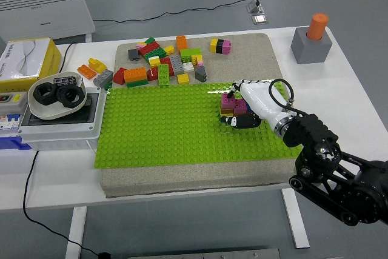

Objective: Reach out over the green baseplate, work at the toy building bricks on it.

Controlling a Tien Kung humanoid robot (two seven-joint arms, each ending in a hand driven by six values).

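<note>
The white table (357, 89) carries most of what I can see, and on it lies a grey foam pad (267, 53) with the green baseplate (157, 125) covering its near half. At the table's 9 o'clock edge sits a grey electrical box (60, 127) with a white bowl (56, 95) of black rings on top, and a yellow box (27, 59) lies behind that, toward 10 o'clock. At 2 o'clock stands a grey block (311, 47) with an orange cylinder (317, 25) stuck upright in it.

My right arm (330, 171) comes in from 4 o'clock and reaches over the baseplate's 3 o'clock side. My right hand (245, 110), white on the back with black fingers, is wrapped around a small brick stack (228, 105) of magenta, brown and yellow layers; the fingers curl under and beside it, closed on the stack. The stack sits on the studs on the baseplate's right side, and I cannot tell whether it is pressed fully down.

Beyond the baseplate's far edge, at 12 o'clock on the pad, lies a loose pile of bricks (160, 65) in red, orange, yellow, green and grey. A yellow, black and pink brick trio (220, 46) lies apart at 1 o'clock. Two stray bricks, orange (86, 72) and yellow (97, 63), rest off the pad at 10 o'clock.
</note>
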